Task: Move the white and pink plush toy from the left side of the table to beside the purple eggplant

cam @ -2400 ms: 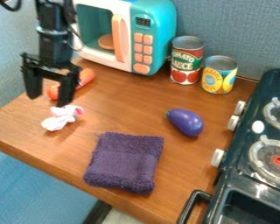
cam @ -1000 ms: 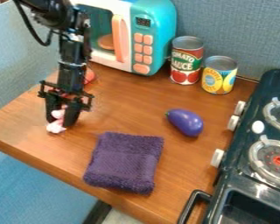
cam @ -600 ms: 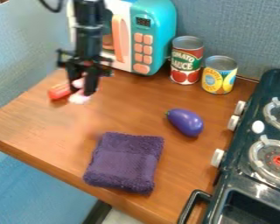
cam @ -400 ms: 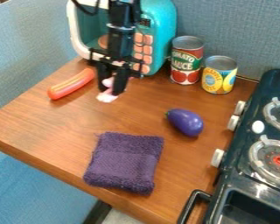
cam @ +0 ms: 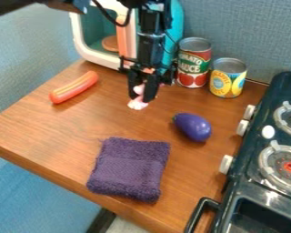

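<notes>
Holding 1 pink-and-white soft item: gripper has its two fingers drawn in narrow on it, one per side. Item is probably a small plush or bunched cloth, can't tell which. Its white end pokes out below the fingertips. Both sit over the back half of the wooden table, in front of the microwave's lower corner. Can't tell if the item touches the wood.

Count around it:
- 1 toy microwave, teal and white, behind the arm, 1 orange disc inside.
- 2 cans, upright, side by side, right of the gripper in view: 1 red-labelled can, 1 yellow-labelled can.
- 1 toy hot dog, lying left of the gripper in view, well apart.
- 1 purple toy eggplant, on its side, nearer the camera than the cans.
- 1 folded purple towel, flat, near the front edge.
- 1 dark toy stove at the right, 2 burners in view, 3 white knobs on its side.
</notes>
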